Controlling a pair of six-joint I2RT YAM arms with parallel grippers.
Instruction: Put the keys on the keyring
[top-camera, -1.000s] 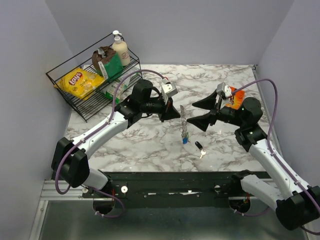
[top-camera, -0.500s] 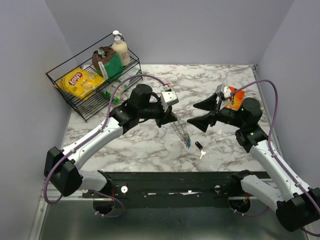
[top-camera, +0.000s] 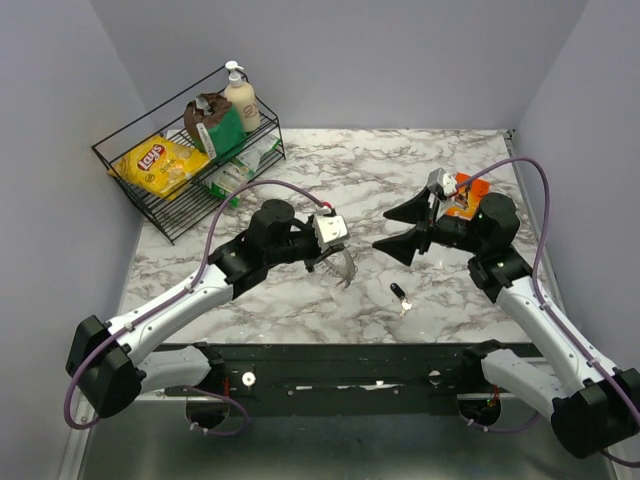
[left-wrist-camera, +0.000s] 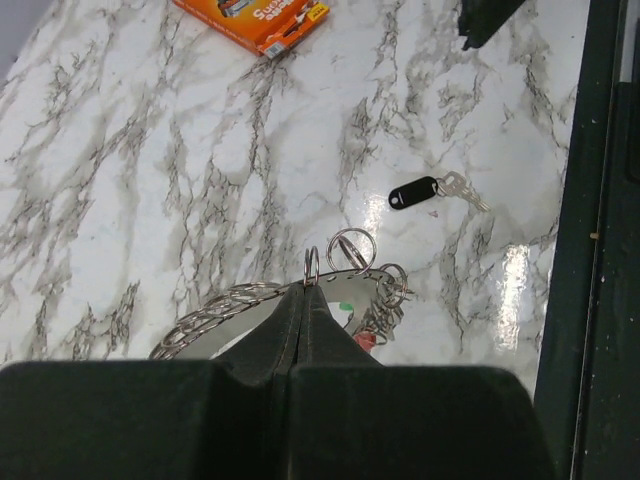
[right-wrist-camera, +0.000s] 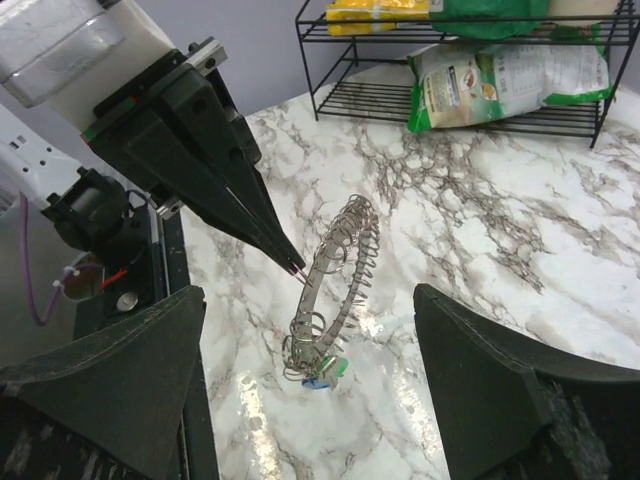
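The keyring is a large grey ring rimmed with small split rings. It hangs tilted above the marble table. My left gripper is shut on one small split ring at the ring's rim; it also shows in the top view. A blue key and a green tag hang at the ring's low end. A red key head shows beside the left fingers. The black key lies loose on the table, also in the left wrist view. My right gripper is open and empty, facing the ring.
An orange box lies on the table behind the right gripper. A black wire rack at the back left holds a chips bag, packets and a pump bottle. A black rail runs along the table's near edge.
My left gripper has pulled back toward the near left with the keyring, which swung from hanging upright to a low tilt. The right gripper has hardly moved.
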